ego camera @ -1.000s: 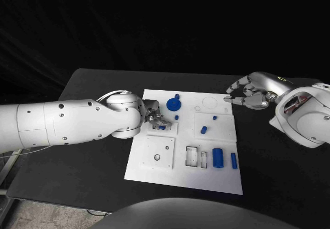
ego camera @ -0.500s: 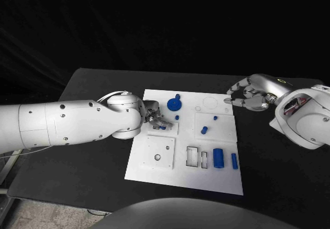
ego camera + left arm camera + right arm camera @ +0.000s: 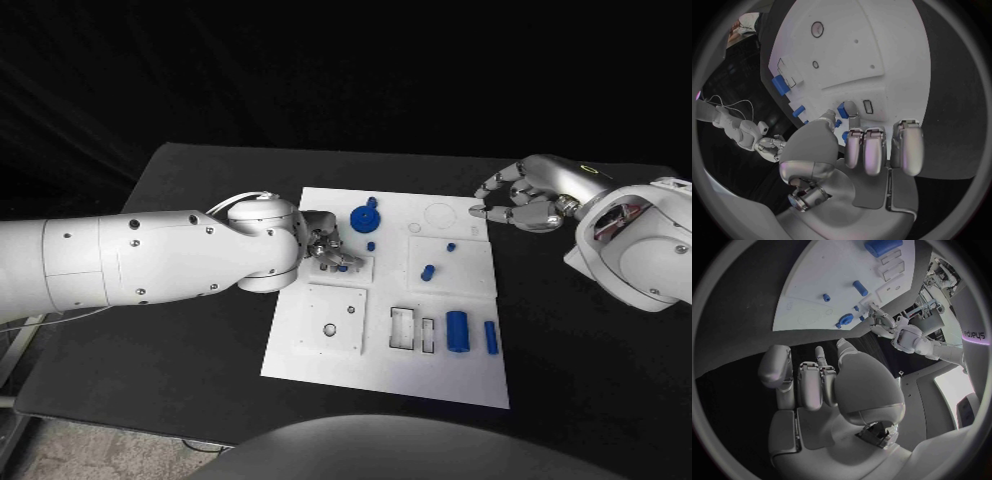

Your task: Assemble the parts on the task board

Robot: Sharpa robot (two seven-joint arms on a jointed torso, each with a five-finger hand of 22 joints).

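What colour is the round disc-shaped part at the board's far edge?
Blue. The disc part stands out against the white task board; it shows best in the head view.

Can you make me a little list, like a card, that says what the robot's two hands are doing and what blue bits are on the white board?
left hand: above the task board, fingers closed over a small blue part at a small rectangular slot
right hand: above the black table beside the board's far right corner, fingers curled, holding nothing
blue disc: near the board's far edge
big blue cylinder: lying near the board's right side
slim blue bar: lying right of the cylinder
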